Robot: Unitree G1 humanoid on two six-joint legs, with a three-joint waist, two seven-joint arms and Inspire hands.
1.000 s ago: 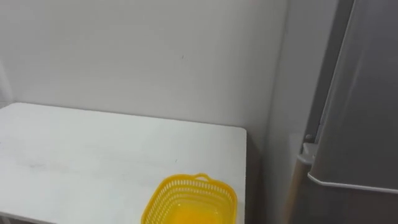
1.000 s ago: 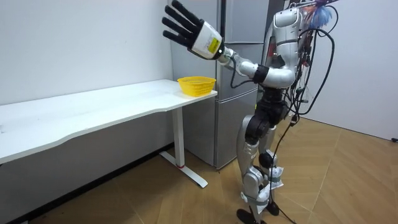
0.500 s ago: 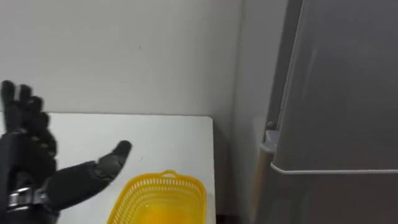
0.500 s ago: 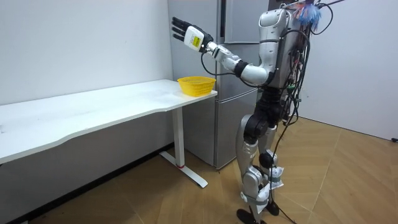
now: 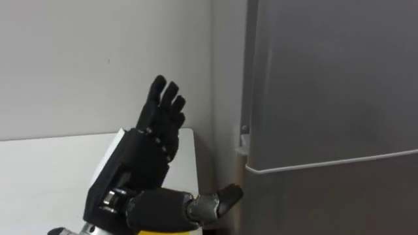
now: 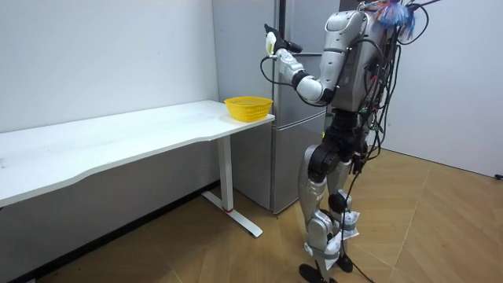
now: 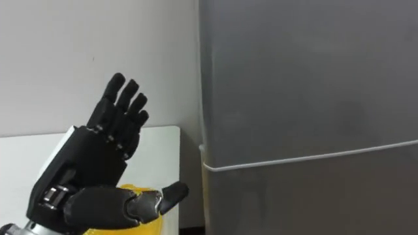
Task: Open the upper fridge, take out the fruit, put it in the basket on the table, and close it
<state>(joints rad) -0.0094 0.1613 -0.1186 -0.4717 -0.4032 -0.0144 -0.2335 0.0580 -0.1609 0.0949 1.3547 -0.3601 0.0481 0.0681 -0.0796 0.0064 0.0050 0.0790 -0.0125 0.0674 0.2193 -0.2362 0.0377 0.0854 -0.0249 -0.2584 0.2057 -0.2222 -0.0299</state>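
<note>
One grey fridge (image 5: 326,98), its three doors all closed, stands just beside one white table (image 5: 39,170). One left hand (image 5: 147,156) is raised near the fridge's edge, fingers straight and spread, holding nothing. One yellow basket (image 6: 248,107) sits on the table corner nearest the fridge.
</note>
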